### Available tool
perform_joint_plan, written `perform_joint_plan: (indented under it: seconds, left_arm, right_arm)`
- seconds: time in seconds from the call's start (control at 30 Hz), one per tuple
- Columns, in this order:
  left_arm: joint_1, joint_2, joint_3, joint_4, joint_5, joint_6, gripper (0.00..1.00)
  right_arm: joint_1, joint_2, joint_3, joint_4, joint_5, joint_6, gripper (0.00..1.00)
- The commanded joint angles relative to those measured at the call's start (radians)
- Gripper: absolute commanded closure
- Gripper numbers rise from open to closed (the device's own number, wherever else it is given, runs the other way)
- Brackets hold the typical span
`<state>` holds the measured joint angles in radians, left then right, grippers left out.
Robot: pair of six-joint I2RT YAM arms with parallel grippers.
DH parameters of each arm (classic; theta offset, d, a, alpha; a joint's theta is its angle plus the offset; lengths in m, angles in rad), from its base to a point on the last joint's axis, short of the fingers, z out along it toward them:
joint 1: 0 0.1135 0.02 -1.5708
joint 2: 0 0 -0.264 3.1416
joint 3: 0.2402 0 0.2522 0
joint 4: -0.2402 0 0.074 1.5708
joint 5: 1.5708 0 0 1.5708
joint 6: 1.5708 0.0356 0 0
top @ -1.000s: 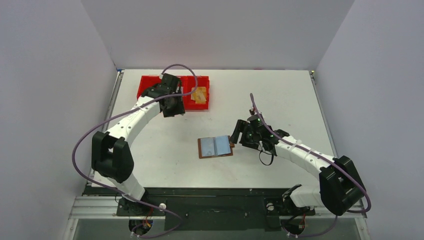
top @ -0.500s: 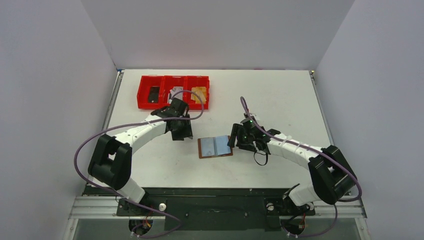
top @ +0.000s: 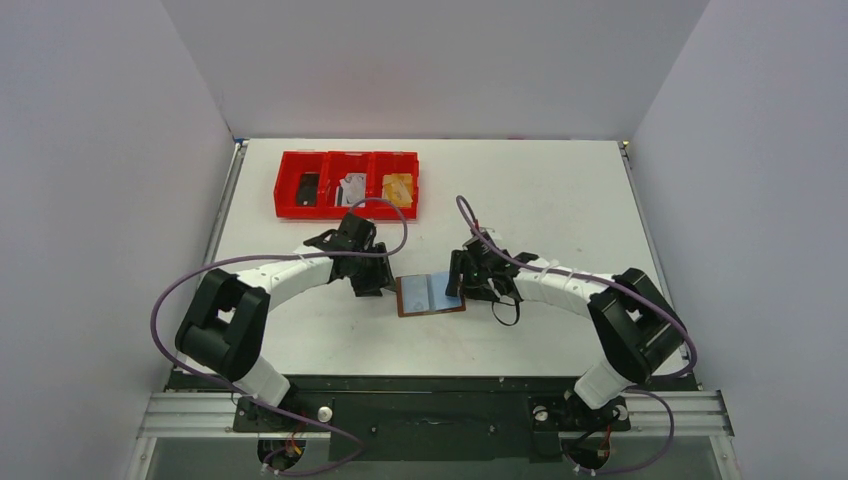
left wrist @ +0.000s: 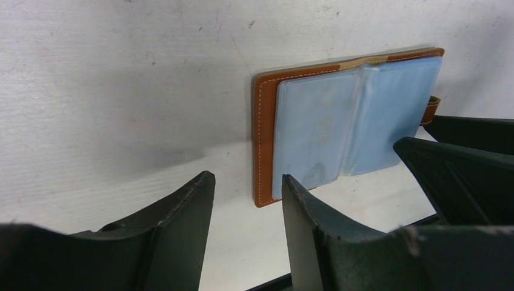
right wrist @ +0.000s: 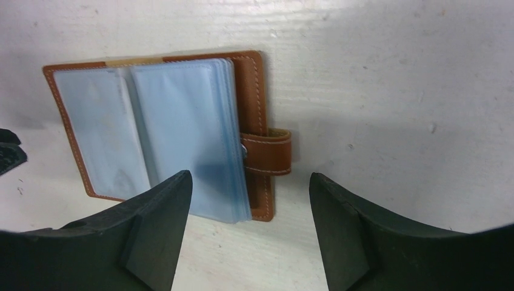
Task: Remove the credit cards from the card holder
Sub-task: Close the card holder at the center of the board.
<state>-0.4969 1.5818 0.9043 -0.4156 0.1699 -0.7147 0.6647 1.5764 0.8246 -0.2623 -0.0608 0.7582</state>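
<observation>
The card holder lies open and flat on the table, brown leather with pale blue clear pockets. It shows in the left wrist view and the right wrist view, strap tab on its right edge. I cannot tell whether the pockets hold cards. My left gripper is open and empty just left of the holder. My right gripper is open and empty at the holder's right edge, jaws either side of the strap corner. Cards lie in the red tray: dark, silver, orange.
The red three-compartment tray stands at the back left of the white table. Grey walls close in the table on three sides. The right gripper's black fingers show at the right of the left wrist view.
My left arm has swung from over the red tray down to the holder's left edge, uncovering the tray. My right gripper has moved left, closer to the holder's right edge.
</observation>
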Motion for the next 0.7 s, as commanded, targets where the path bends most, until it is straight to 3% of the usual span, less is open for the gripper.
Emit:
perform_joint_plan:
  seconds: [0.0, 0.23, 0.53, 0.67]
  left_arm:
    - [-0.003, -0.028, -0.012, 0.093, 0.053, -0.018, 0.57]
    - [-0.003, -0.005, -0.016, 0.096, 0.06, -0.016, 0.57]
    - [-0.011, 0.044, -0.021, 0.102, 0.049, -0.006, 0.57]
    - [-0.021, 0.066, -0.018, 0.106, 0.043, -0.005, 0.57]
  right_arm:
    - [0.02, 0.029, 0.051, 0.022, 0.042, -0.015, 0.34]
    - [0.026, 0.068, 0.065, 0.015, 0.056, -0.005, 0.4]
    - [0.04, 0.085, 0.061, 0.006, 0.058, 0.006, 0.62]
    - [0.04, 0.082, 0.056, 0.007, 0.078, 0.01, 0.65]
